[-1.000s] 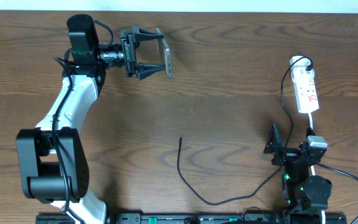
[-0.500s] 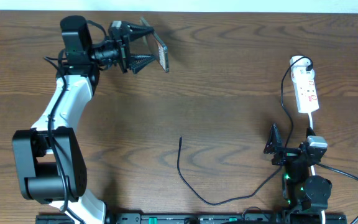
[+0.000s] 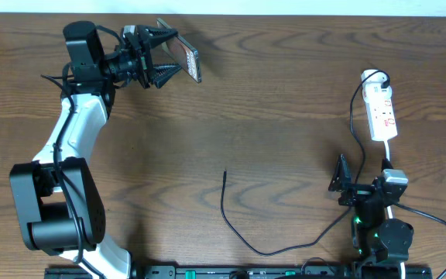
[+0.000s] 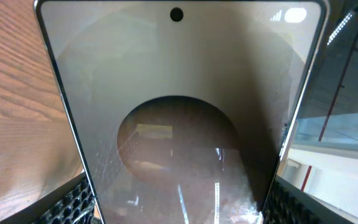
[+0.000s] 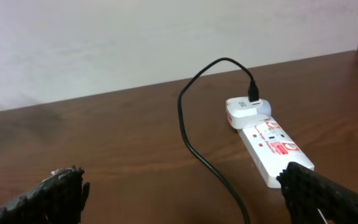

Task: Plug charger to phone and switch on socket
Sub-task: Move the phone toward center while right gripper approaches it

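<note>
Dark wooden surface (image 3: 285, 116) under a pale wall; the socket (image 3: 382, 112) lies at its right edge, the charger (image 3: 269, 249) already seated in the socket's far end by its white plug (image 3: 374, 77); its free tip (image 3: 224, 173) lies well left of the socket, awaiting a port; far left of the socket, the left gripper (image 3: 178, 53) clamps the phone (image 3: 190, 60) by its edges, apparently raised to present its port; the right gripper (image 3: 341, 177), just on the robot's side of the socket, gapes empty.

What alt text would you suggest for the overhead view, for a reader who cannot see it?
The left gripper holds the phone near the table's far left edge. The charger lies loose at centre front, tip free, its other end plugged in at the socket on the right, beyond the right gripper.
</note>
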`<state>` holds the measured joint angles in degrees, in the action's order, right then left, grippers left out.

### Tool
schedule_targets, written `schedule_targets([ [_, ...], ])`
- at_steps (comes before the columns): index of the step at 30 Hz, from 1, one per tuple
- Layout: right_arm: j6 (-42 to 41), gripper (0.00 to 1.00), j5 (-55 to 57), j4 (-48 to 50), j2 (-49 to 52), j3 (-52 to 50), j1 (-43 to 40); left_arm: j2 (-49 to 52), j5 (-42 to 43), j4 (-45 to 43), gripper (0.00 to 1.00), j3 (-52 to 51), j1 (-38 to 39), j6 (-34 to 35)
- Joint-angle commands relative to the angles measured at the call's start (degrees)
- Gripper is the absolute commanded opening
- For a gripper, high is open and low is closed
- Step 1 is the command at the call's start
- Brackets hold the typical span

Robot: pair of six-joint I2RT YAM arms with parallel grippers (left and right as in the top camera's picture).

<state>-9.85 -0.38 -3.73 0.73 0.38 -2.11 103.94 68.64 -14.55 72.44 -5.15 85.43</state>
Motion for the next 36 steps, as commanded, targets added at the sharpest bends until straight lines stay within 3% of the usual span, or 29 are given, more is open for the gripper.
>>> schedule_targets([
  [1, 0.48, 0.99, 0.02, 3.54, -0.17, -0.07, 0.24, -0.94, -0.48, -0.50, 0.08, 0.35, -0.31, -0.98],
  [7, -7.04, 0.99, -7.06, 14.73, -0.09, 0.39, 0.24, -0.90, -0.59, -0.50, 0.07, 0.09, -0.31, -1.38],
  [9, -11.28, 0.99, -10.54, 14.95, 0.09, 2.80, 0.24, -0.90, -0.37, -0.52, 0.08, 0.09, -0.31, -1.36],
  [15, -10.88, 0.99, -14.16, 8.94, 7.32, 12.79, 0.24, -0.85, -0.42, -0.52, 0.07, 0.09, -0.31, -1.38],
  [19, -8.79, 0.99, -22.62, 5.16, 21.86, 23.37, 0.24, -0.85, -0.59, -0.52, 0.07, 0.09, -0.31, -1.40],
  [28, -3.78, 0.99, -55.32, 0.31, 65.72, 47.32, 0.85, -0.85, -0.85, -0.50, 0.08, 0.09, -0.31, -1.40],
  [33, -0.70, 0.99, -62.66, 2.05, 86.07, 55.69, 5.03, -0.85, -2.84, -0.35, 0.08, 0.09, -0.28, -3.82],
  [36, 0.35, 0.99, -63.23, 5.79, 91.84, 57.64, 8.24, -0.85, -4.24, 3.45, 0.07, 0.09, -0.24, -6.19],
])
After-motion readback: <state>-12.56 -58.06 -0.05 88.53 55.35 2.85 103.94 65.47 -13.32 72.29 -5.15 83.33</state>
